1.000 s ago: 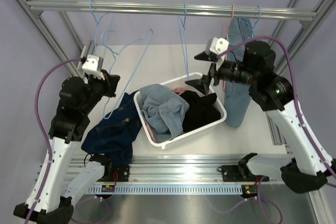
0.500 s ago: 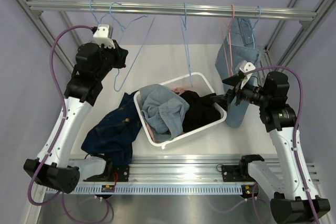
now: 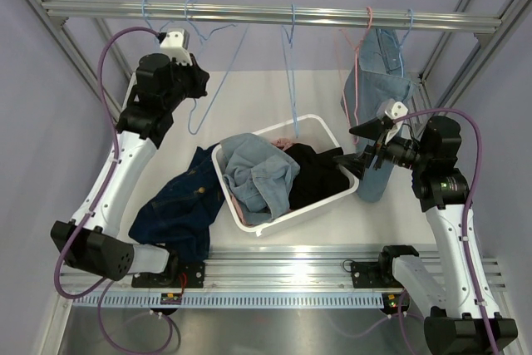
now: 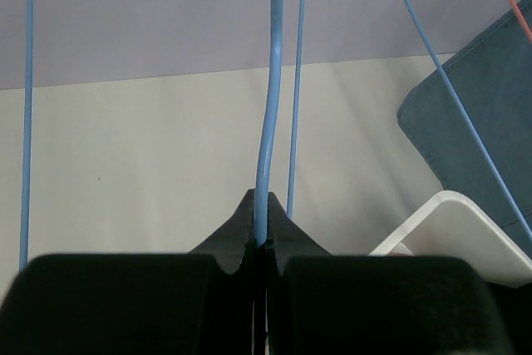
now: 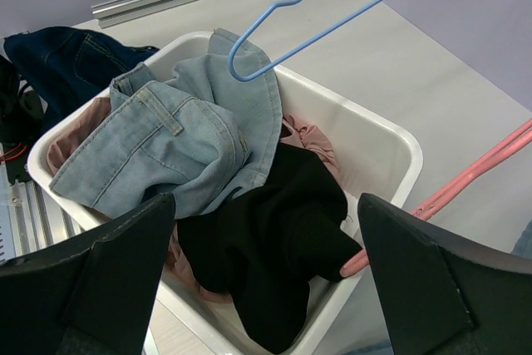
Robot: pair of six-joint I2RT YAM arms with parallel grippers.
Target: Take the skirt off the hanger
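The skirt (image 3: 378, 93), light blue denim, hangs from a blue hanger (image 3: 357, 64) on the rail at the right; its edge shows in the left wrist view as skirt (image 4: 482, 122). My right gripper (image 3: 356, 145) stands open just left of the skirt's lower part, over the basket's right end, with nothing between its fingers; in the right wrist view the right gripper (image 5: 264, 205) frames black cloth and the pink hanger (image 5: 465, 180). Up by the rail on the left, my left gripper (image 3: 193, 81) is shut on an empty blue hanger (image 4: 268, 81).
A white basket (image 3: 287, 217) in the middle holds a pale denim garment (image 3: 258, 172), a black one (image 3: 320, 176) and pink cloth. A dark blue garment (image 3: 179, 201) lies on the table to its left. More blue hangers (image 3: 291, 56) hang from the rail (image 3: 249, 12).
My left arm has moved toward the rail with the blue hanger in its grip. My right arm has dropped from near the rail to the basket's right end, still open.
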